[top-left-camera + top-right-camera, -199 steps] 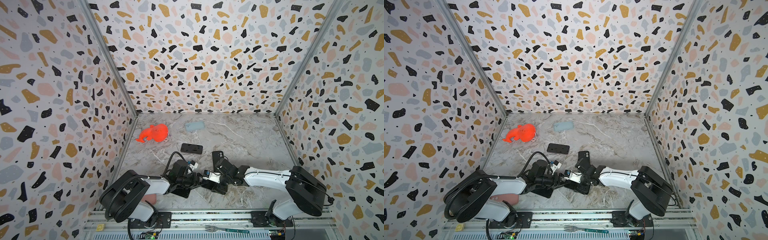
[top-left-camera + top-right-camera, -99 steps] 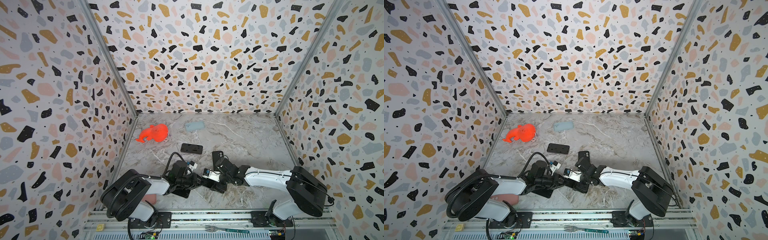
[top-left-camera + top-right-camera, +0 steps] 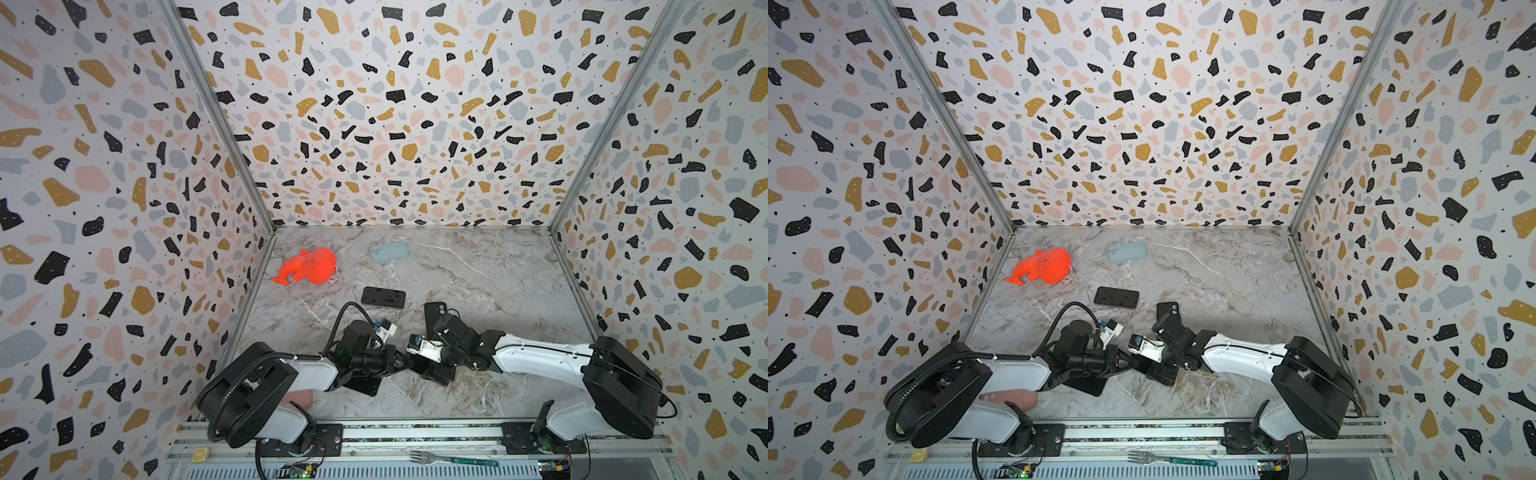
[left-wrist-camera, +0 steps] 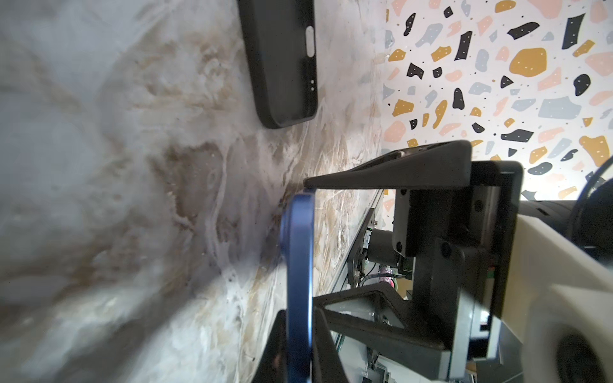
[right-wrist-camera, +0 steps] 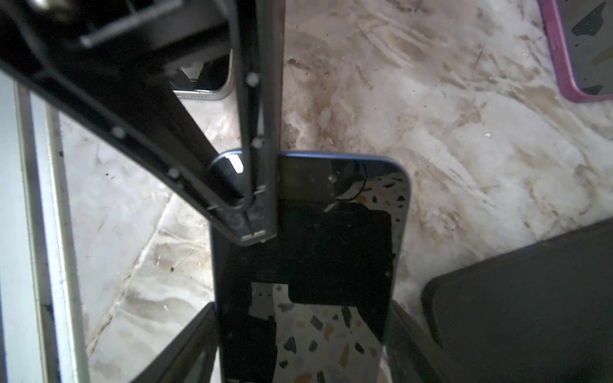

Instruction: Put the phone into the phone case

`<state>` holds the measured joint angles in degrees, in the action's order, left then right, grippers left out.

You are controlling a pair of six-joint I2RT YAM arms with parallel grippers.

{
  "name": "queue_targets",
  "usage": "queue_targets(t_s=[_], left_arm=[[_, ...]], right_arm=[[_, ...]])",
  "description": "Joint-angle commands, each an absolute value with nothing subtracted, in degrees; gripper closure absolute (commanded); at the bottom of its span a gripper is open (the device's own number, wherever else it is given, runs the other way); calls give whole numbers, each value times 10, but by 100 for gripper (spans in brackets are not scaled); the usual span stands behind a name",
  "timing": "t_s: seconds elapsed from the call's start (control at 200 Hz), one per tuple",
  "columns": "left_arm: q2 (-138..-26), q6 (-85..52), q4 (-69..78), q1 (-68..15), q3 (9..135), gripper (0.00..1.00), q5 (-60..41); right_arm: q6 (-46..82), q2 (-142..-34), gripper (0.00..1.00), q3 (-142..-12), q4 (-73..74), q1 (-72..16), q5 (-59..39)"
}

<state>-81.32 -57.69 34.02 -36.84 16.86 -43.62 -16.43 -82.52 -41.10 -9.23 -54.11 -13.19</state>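
A blue phone hangs just above the marble floor between both grippers, near the front middle. My left gripper is shut on its thin far end, one finger on each face. My right gripper is opening around the same phone across its width, with a finger along each long edge. In both top views the grippers meet tip to tip and hide the phone. The black phone case lies open side up beside them. The right arm partly covers the case.
A black phone lies flat behind the grippers. A pale blue case and an orange toy whale sit further back. A pink case lies under the left arm. Patterned walls enclose three sides. A fork rests on the front rail.
My left gripper's jaws have closed onto the end of the phone. Both arms have stayed almost where they were.
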Motion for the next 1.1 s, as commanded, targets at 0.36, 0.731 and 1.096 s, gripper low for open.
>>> queue_targets(t_s=[0.36, 0.731, 1.096], left_arm=[[-777, -566, 303, -369, 207, 100, -435], [-755, -574, 301, -360, 246, 100, -452], [-777, -609, 356, -343, 270, 100, -482]], right_arm=[[-62, -697, 17, -473, -201, -541, -86], [146, -581, 19, -455, -206, -501, 40], [337, -424, 25, -310, -94, -350, -133]])
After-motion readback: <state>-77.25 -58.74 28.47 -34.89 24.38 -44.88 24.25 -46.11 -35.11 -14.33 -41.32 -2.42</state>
